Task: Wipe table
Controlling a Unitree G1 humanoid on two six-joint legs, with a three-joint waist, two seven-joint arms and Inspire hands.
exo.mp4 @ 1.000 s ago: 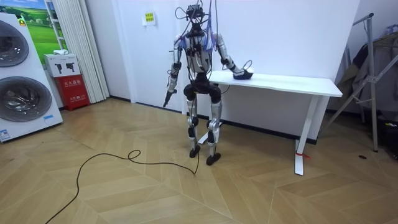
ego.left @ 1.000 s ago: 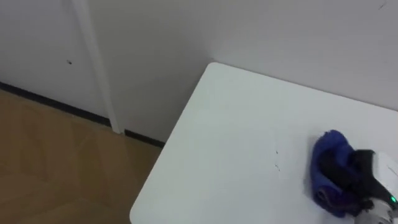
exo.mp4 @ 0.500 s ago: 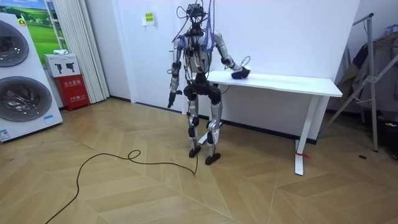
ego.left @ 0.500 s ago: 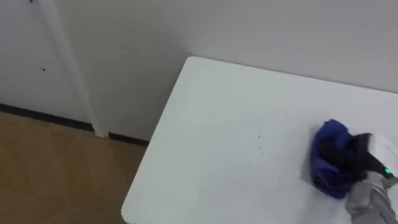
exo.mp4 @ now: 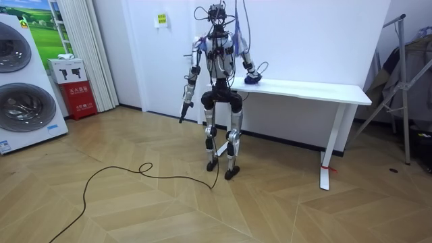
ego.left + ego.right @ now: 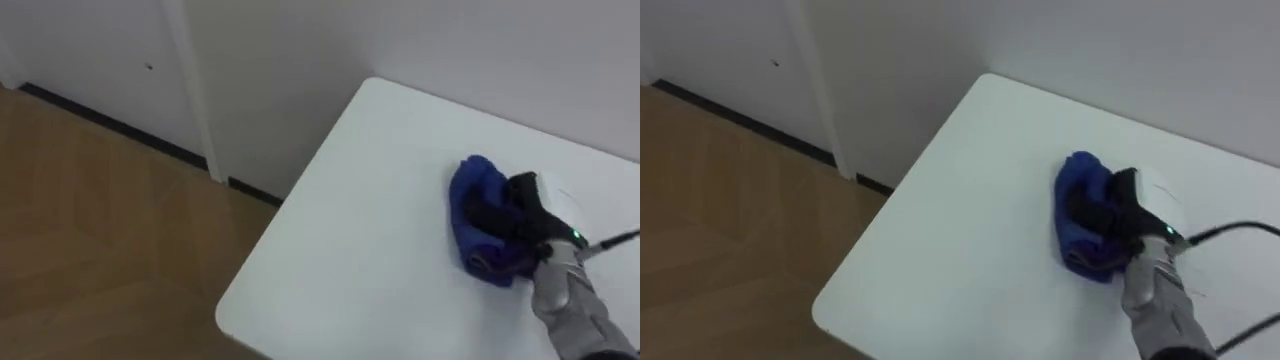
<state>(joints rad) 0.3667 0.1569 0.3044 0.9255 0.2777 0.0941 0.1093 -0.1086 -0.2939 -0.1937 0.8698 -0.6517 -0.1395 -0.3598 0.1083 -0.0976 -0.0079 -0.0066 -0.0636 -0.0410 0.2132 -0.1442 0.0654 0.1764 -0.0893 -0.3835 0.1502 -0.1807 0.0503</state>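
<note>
A crumpled blue cloth (image 6: 476, 218) lies on the white table (image 6: 365, 235), near its left end and not far from the back corner. My right hand (image 6: 516, 208) comes in from the lower right and rests on the cloth, its dark fingers curled into the folds. In the room view I stand at the table's (image 5: 317, 89) left end facing the wall, right arm stretched out to the cloth (image 5: 251, 79). My left hand (image 5: 182, 115) hangs at my side, away from the table.
The table's left edge (image 6: 270, 250) drops to the wooden floor (image 6: 90, 220). Behind it are a white wall and a white upright post (image 6: 195, 90) above a dark skirting. Washing machines (image 5: 20, 81) stand at the room view's left, a rack (image 5: 405, 81) at its right.
My right hand has slid the blue cloth along the table toward its left end. The eye view has also shifted, showing more of the floor.
</note>
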